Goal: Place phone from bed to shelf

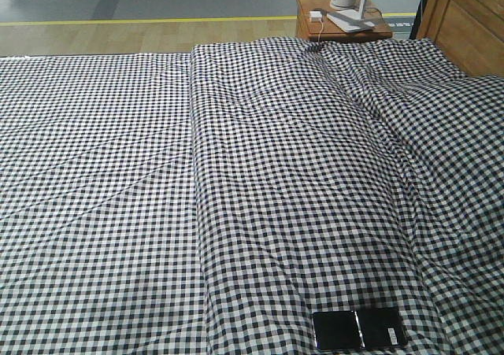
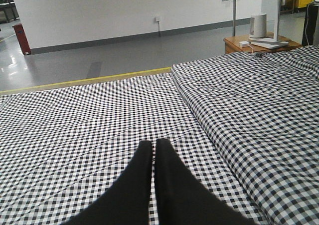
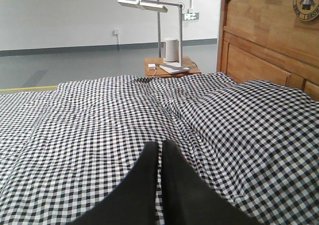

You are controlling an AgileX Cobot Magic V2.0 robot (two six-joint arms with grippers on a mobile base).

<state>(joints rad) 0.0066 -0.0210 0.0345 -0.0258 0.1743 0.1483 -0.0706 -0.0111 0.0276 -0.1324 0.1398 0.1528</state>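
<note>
- Phone: lies flat on the bed, screen dark and glossy, at the bottom edge of the front view, right of centre. Long side runs left to right; a seam crosses its middle; a small white sticker sits near its right end.
- Neither gripper shows in the front view.
- Left gripper: black fingers pressed together tip to tip, nothing between them. Only checked cloth lies under and ahead of it.
- Right gripper: fingers likewise closed against each other, holding nothing, above the checked cover.
- Headboard: brown wood, to the right of the right gripper's view.
- Nightstand: just beside the headboard at the bed's far corner, carrying a white cylinder and a lamp base.
</note>
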